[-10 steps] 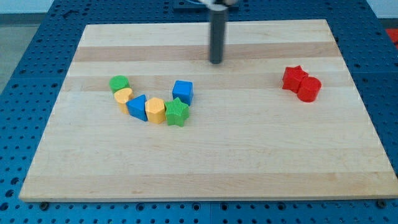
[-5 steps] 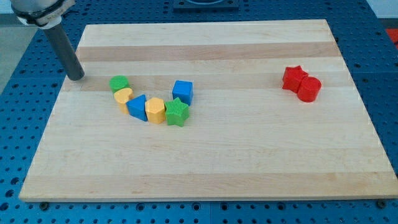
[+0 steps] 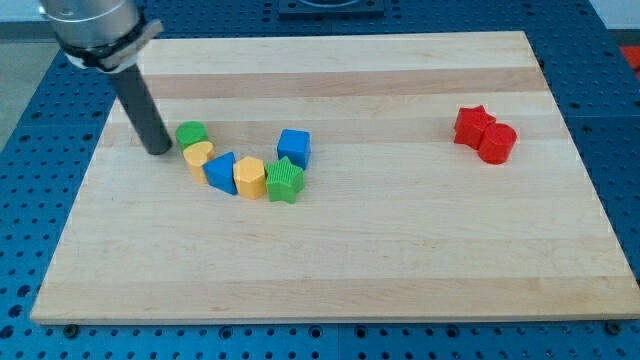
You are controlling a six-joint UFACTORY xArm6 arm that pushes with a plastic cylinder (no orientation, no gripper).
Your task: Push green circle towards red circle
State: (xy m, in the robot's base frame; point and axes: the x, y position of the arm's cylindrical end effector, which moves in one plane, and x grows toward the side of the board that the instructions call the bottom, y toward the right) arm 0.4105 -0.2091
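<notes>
There is no pincer here, so there is nothing to open or close, only a dark rod. My tip (image 3: 157,150) sits in the upper left of the frame, just beside the green circle (image 3: 191,133), on its left and a bit lower.

The green circle is at the left end of a curved row of blocks. It touches the yellow heart (image 3: 198,155) below it. Next come a blue block (image 3: 220,171), a yellow block (image 3: 249,177), a green star (image 3: 285,181) and a blue cube (image 3: 294,147).

The red circle (image 3: 497,143) is far away on the right of the tabletop (image 3: 400,250), touching a red star (image 3: 472,124).

I think a good push starts straight from the green circle's left side and goes right. My tip should move up a little first, so it misses the yellow heart. The path should pass above the blue cube.
</notes>
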